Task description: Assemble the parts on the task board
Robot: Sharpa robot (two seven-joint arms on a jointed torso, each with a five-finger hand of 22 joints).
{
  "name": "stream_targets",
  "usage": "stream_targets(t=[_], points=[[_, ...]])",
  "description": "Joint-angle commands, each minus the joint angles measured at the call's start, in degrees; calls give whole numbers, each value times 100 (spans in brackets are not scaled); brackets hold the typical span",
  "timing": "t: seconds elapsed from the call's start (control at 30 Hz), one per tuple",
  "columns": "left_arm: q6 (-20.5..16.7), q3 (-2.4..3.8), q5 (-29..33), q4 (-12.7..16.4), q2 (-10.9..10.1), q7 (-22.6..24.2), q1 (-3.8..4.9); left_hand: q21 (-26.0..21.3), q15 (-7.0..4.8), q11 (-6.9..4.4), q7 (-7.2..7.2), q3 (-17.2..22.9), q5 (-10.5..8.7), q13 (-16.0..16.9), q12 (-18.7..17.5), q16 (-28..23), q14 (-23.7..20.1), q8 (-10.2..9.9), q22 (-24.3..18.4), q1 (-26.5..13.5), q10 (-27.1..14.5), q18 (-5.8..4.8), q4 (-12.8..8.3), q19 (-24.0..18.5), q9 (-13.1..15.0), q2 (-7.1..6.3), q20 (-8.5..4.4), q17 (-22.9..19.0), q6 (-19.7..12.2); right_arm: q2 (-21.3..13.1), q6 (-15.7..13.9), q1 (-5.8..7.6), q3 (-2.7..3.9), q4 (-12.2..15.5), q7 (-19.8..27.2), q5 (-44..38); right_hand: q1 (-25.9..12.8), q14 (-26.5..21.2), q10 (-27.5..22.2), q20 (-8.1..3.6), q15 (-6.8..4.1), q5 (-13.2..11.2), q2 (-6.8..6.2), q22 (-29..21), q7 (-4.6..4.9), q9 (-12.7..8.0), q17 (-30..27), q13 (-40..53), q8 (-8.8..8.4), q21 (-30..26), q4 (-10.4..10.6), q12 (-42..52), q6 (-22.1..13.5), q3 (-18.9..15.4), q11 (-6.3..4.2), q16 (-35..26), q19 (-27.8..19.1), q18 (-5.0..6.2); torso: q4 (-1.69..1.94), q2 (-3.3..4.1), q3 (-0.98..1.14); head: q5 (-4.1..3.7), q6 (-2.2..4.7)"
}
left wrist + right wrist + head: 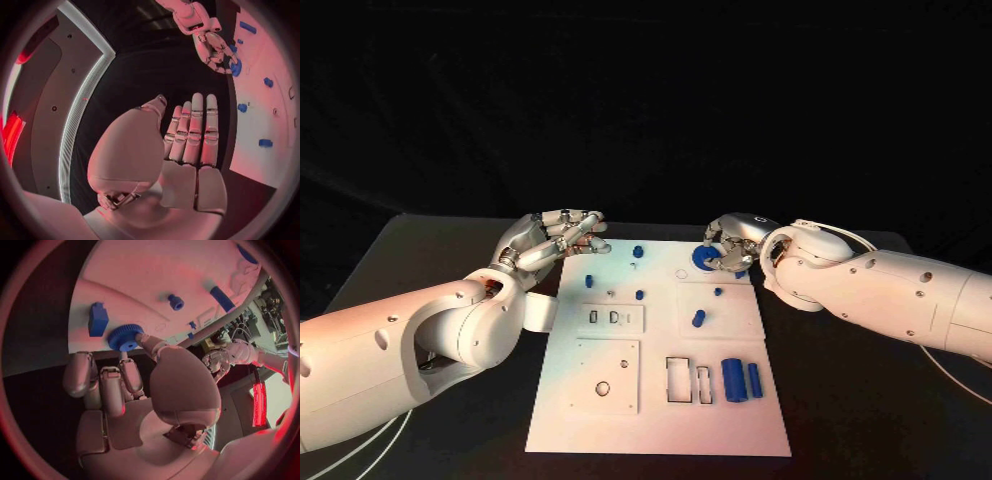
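the task board (661,400) lies flat in the middle of the black surface (877,420), a white plate with cut-out slots and several small blue parts on it. the right hand (733,245) reaches over the board's far right corner, and its fingers (150,342) are clamped on a round blue knurled part (705,256) (a gear-like disc, seen edge-on in the right wrist view), which sits at the board's far edge. just beside it on the board stands a blocky blue part (97,319), and a little further in a small blue peg (175,301). the left hand (557,240) hovers by the board's far left corner, off the plate; it holds nothing, and its fingers (194,130) lie straight and side by side with the thumb set apart. two long blue bars (743,380) lie side by side near the board's near right corner, beside rectangular slots.
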Motion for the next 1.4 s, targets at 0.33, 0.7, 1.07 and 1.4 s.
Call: stream_targets(t=[0.33,0.7,1.07,1.4], points=[[52,5,11,-15,32,-5,6,-27,-7,22,116,57,26,8,-24,29,-43,-39,-8,-3,-12,74,-5,-14,8,38,17,14,-45,-12,-659,-31,-22,195,-109,-624,-33,427,80,-38,-7,9,-4,156,-32,-14,728,73,52,133,-25,62,148,107,-33,51,70,-84,9,-11,-10,4,45],[17,5,12,-51,55,3,6,-26,-8,22,115,67,26,9,-26,30,-44,-39,-9,0,-11,74,-7,-13,9,43,17,19,-45,-17,-937,9,-18,832,-364,-1364,-103,435,108,-53,-22,0,-60,279,-49,-47,755,89,24,219,-22,68,202,157,-49,62,144,-109,16,-9,-11,-1,86],[2,5,17,-46,85,14,7,-25,-9,20,114,78,26,9,-27,32,-44,-39,-9,4,-9,75,-11,-12,10,47,17,23,-44,431,-924,20,-20,973,-425,-1542,-135,434,123,-58,-26,-22,-71,291,-52,-62,752,100,3,226,-12,72,216,177,-52,61,151,-111,9,3,-14,56,99],[6,5,19,-40,103,15,9,-25,-9,20,114,78,26,9,-27,32,-44,-39,-9,4,-9,75,-11,-12,10,47,17,23,-44,936,-879,-17,-41,560,-352,-1540,-153,433,124,-60,-27,-28,-73,288,-50,-71,747,99,-11,224,-3,69,217,186,-52,60,149,-110,28,21,-15,58,106]])
